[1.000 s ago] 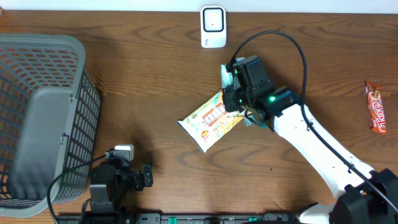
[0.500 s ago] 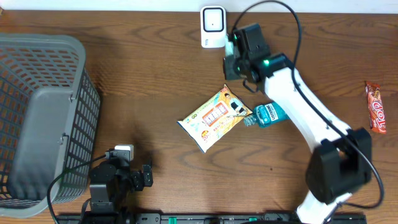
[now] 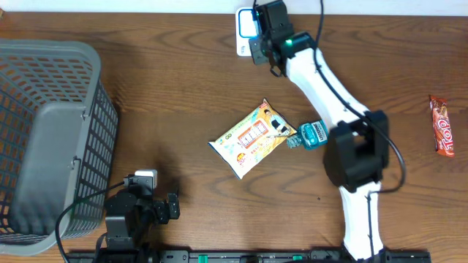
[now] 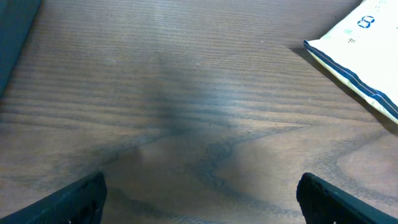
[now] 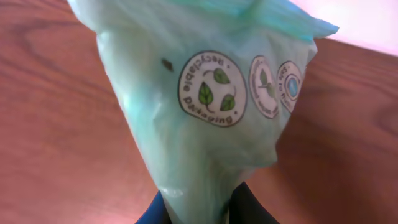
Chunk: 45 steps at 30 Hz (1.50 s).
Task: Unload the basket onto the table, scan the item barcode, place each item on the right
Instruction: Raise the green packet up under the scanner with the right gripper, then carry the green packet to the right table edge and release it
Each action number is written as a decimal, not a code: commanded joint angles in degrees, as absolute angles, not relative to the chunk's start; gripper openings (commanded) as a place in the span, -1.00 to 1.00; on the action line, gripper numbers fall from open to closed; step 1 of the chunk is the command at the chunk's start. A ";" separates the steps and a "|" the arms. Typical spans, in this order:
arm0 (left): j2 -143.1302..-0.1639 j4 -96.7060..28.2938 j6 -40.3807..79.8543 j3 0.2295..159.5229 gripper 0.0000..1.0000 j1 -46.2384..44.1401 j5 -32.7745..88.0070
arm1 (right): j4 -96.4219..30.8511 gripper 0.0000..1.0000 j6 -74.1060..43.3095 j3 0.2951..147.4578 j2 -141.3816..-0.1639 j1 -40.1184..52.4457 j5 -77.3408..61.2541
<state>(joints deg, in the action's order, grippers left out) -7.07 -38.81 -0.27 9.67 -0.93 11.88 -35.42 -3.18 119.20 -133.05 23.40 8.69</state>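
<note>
Up at the far edge of the table [image 3: 168, 95] we see the right gripper [image 3: 257, 35] clenched on a pale green packet [image 5: 205, 124], holding it right at the white scanner [image 3: 242, 45], which it partly covers from above. In the right wrist view the packet fills the frame, pinched at its lower end between the dark fingers [image 5: 249, 208]. We can make out three round printed badges on it: the largest shows green leaves ringed by words that look like "Recyclable Packaging", while the two smaller ones are too blurred to read. No barcode shows on the face we can see.

Mid-table lies a yellow snack bag [image 3: 252, 137] with red and white panels whose writing is too small for us to read. Just beside it is a teal pack [image 3: 314, 134] with a white label. Well apart, near the right edge, lies a red bar [image 3: 442, 126] lettered "Top". A grey basket [image 3: 51, 139] stands at the left.

The left gripper [image 4: 202, 196] rests low near the front edge, jaws spread wide with nothing between them; its camera catches a corner of the snack bag's pale upper side.
</note>
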 commanded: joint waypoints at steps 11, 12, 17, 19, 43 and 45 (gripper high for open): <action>-6.98 -39.51 -0.84 9.37 0.95 -0.95 11.94 | -35.31 -0.98 0.30 130.61 -142.91 24.97 12.14; -6.98 -39.51 -0.84 9.37 0.96 -0.95 11.94 | -35.24 -0.98 0.30 130.61 -142.96 24.97 12.21; -6.98 -39.48 -0.84 9.37 0.96 -0.95 11.94 | -36.40 -0.98 -1.34 131.87 -142.96 25.12 15.18; -6.98 -39.51 -0.84 9.37 0.96 -0.95 11.94 | -40.75 -0.98 -2.48 134.04 -142.78 25.10 15.57; -6.98 -39.48 -0.84 9.37 0.96 -0.95 11.94 | -75.94 -0.98 -9.19 129.40 -136.77 -0.56 26.04; -6.98 -39.48 -0.84 9.37 0.96 -0.95 11.94 | -72.27 -0.98 -9.17 124.79 -136.77 -3.73 24.91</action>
